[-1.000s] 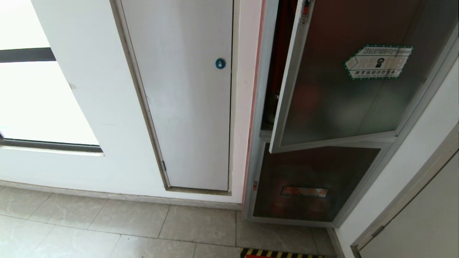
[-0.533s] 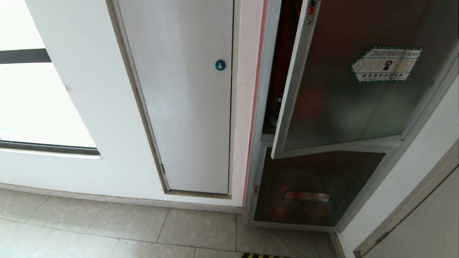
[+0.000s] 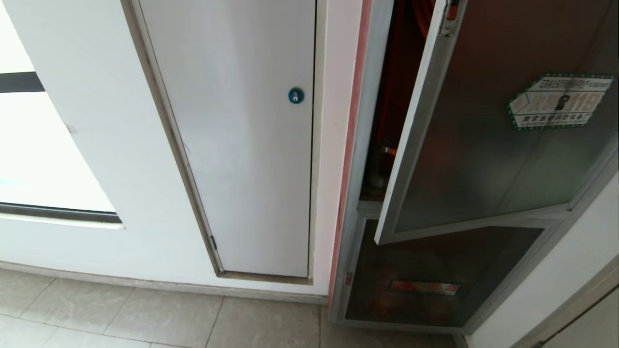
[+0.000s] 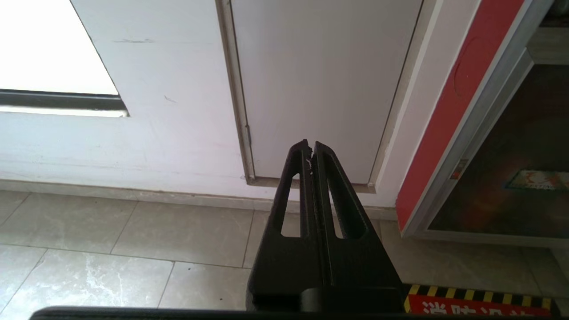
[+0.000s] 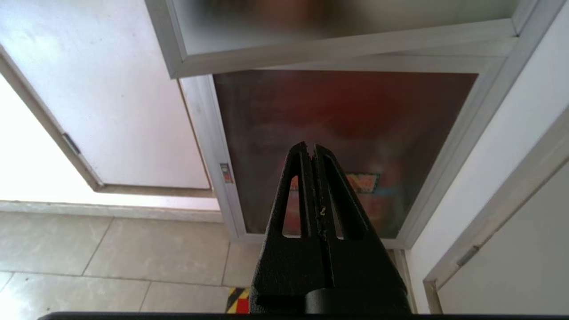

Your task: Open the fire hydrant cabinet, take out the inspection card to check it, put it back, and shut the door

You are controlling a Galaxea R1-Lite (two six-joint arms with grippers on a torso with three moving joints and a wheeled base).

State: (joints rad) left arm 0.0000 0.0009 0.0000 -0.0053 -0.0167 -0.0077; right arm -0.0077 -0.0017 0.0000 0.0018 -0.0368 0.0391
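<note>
Starting at the left of the head view, a bright window (image 3: pixel 43 154) with a dark bar across it sits in the white wall (image 3: pixel 111 159). Next comes the white panel (image 3: pixel 242 145), shut in its recess, with a round blue lock (image 3: pixel 296 95) near its right edge. Beige floor tiles (image 3: pixel 159 319) run along the base of the wall.

Right of the panel stands the fire hydrant cabinet (image 3: pixel 363 121), its silver frame edged by a red strip. The door (image 3: pixel 483 145) hangs ajar, swung outward on its right side, so a narrow gap on the left shows the red interior. A green-edged white sticker (image 3: pixel 558 101) sits high on its dark glass. Below it the smaller lower glass door (image 3: pixel 435 275) is shut and bears a red strip label (image 3: pixel 424 287). The inspection card is not visible through the gap.

Neither arm appears in the head view. The left gripper (image 4: pixel 310 149) points toward the foot of the white panel, its fingers pressed together and holding nothing. The right gripper (image 5: pixel 310 150) faces the lower glass door, fingers likewise closed and empty.
</note>
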